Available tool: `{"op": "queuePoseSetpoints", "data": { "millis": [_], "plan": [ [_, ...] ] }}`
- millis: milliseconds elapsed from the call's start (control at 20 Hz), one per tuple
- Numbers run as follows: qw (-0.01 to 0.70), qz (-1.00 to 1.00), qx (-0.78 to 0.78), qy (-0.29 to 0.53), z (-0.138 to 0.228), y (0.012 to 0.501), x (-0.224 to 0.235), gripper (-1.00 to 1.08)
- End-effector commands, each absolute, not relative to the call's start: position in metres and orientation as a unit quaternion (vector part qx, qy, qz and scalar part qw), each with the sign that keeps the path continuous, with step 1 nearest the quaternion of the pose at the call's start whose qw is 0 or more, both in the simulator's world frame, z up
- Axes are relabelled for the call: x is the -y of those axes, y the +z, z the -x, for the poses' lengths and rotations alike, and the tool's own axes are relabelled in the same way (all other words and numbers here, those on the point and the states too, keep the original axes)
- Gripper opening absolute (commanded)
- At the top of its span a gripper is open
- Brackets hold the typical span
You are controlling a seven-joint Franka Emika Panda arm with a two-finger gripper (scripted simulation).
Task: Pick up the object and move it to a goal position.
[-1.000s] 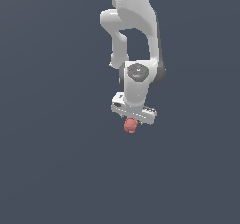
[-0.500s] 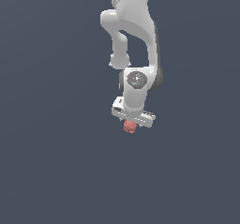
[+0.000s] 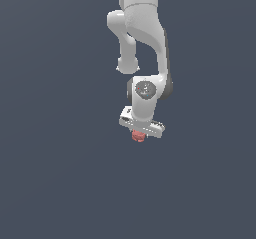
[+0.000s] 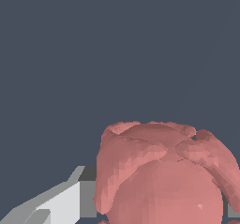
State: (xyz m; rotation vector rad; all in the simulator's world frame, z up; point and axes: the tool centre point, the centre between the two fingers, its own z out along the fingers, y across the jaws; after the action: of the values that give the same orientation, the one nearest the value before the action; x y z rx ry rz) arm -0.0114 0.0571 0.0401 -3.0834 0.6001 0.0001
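Note:
The object (image 3: 138, 136) is a small reddish-pink lumpy blob that sits right under the white hand in the exterior view, its upper part covered by the hand. My gripper (image 3: 139, 132) is lowered over it and stands open, with a finger on either side. In the wrist view the object (image 4: 161, 176) fills the space between the fingers. One white finger (image 4: 61, 203) with a dark pad lies close against its side. Only a sliver of the other finger (image 4: 233, 210) shows past the object. I cannot tell whether the pads touch it.
The white arm (image 3: 145, 28) reaches down from the top of the exterior view. A plain dark grey-blue surface (image 3: 60, 173) lies all around.
The hand has come down over the object, covering more of it. The object has stayed in place.

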Motion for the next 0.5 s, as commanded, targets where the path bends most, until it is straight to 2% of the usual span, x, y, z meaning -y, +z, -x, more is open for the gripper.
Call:
{"op": "queuePoseSetpoints", "data": {
  "millis": [0, 450],
  "plan": [
    [0.0, 0.982, -0.191, 0.0, 0.0113, 0.0393, -0.0565, -1.0],
    [0.0, 0.982, -0.191, 0.0, 0.0122, 0.0419, -0.0561, -1.0]
  ]
}}
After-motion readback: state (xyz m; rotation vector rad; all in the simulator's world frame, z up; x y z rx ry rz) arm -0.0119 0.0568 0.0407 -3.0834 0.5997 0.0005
